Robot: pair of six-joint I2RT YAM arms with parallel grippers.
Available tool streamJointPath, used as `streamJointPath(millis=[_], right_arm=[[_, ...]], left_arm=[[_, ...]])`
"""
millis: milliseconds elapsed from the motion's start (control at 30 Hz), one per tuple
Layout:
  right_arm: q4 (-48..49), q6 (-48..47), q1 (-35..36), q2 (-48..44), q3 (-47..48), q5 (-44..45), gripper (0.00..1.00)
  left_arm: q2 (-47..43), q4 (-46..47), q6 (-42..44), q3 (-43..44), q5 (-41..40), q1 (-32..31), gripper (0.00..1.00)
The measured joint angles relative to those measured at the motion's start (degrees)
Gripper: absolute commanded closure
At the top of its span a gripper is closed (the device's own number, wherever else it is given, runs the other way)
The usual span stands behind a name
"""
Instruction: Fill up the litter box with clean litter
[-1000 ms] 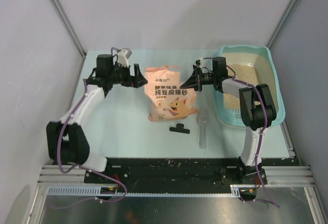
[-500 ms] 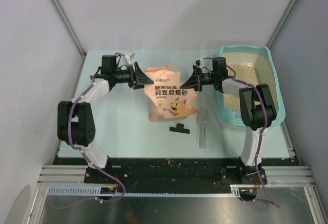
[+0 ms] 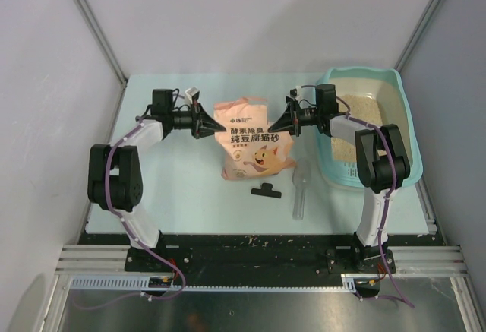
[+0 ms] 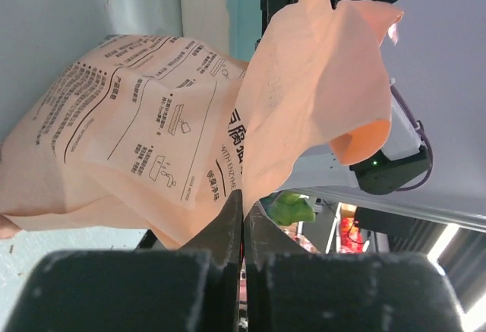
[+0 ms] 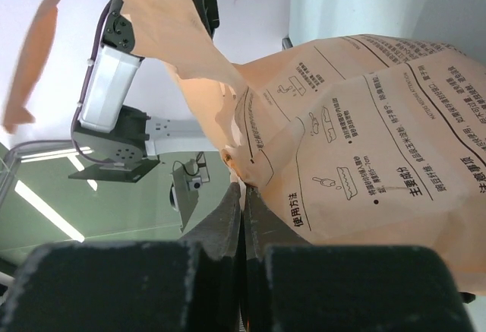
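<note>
We looked down on a pale blue-green table point(image 3: 175, 188) enclosed by grey walls. At its far right corner sat the litter box point(image 3: 361, 74), a teal tray with rounded corners, its long side running away from the arms and its perforated ledge point(image 3: 343, 174) at the near short end. The clean litter point(image 3: 364, 100) lay inside it as a beige, sandy layer that covered the floor where we could see it; the right arm point(image 3: 380, 157) crossed over the tray and hid part of it.

The left arm point(image 3: 114, 172) stood folded at the left side of the table, its forearm reaching inward toward the centre. Between the two arms was the bag point(image 3: 253, 146), peach-pink with a cartoon cat and printed characters, its torn upper part standing up between the two wrists.

Near the bag's lower right corner lay a clear plastic scoop point(image 3: 301, 188), handle toward the arms, and just left of it a small black clip point(image 3: 266, 191), apart from both bag and scoop.

The left gripper point(image 3: 211, 125) met the bag's upper left edge; from its wrist camera we saw its fingers pressed together on a fold of the pink material point(image 4: 243, 214). The right gripper point(image 3: 275, 127) met the upper right edge likewise, its fingers closed tight on the bag's edge point(image 5: 243, 195).
</note>
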Motion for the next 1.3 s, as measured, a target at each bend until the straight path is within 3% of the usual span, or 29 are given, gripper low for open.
streamJointPath(millis=[33,67,100,167,200,333,367,567,733,867,1067,1300], right_arm=[[0.0,-0.1,0.0,0.0,0.0,-0.1,1.0],[0.0,-0.3,0.1,0.0,0.0,-0.2,1.0],[0.0,-0.4,0.2,0.0,0.1,-0.3,1.0],[0.0,-0.6,0.2,0.0,0.1,-0.5,1.0],[0.0,-0.6,0.3,0.0,0.1,-0.6,1.0],[-0.3,-0.7,0.4,0.0,0.1,-0.8,1.0],[-0.4,-0.7,0.5,0.0,0.1,-0.8,1.0],[-0.3,-0.6,0.5,0.0,0.1,-0.8,1.0],[-0.4,-0.6,0.5,0.0,0.1,-0.8,1.0],[-0.3,-0.6,0.6,0.0,0.1,-0.9,1.0],[-0.3,-0.6,0.7,0.0,0.1,-0.9,1.0],[-0.3,-0.6,0.7,0.0,0.1,-1.1,1.0]], left_arm=[[0.1,0.0,-0.9,-0.1,0.0,0.1,1.0],[0.3,0.0,-1.8,-0.2,0.0,0.2,0.94],[0.4,0.0,-2.4,-0.2,0.0,0.2,0.78],[0.5,-0.1,-1.9,0.0,-0.3,0.5,0.73],[0.5,-0.5,-1.0,0.6,-0.6,0.9,0.65],[-0.6,-1.0,8.7,6.0,-3.2,3.2,0.38],[-2.2,-1.1,12.1,6.8,-4.3,3.6,0.28],[-16.5,-7.3,43.7,9.2,-12.8,0.7,0.15],[-23.5,-11.8,72.8,8.5,-20.8,-13.4,0.12],[-22.3,-15.1,91.0,6.3,-25.2,-21.0,0.13],[-15.2,-17.2,104.9,6.3,-29.2,-23.5,0.14],[-9.2,-18.1,110.3,6.5,-31.8,-25.0,0.16]])
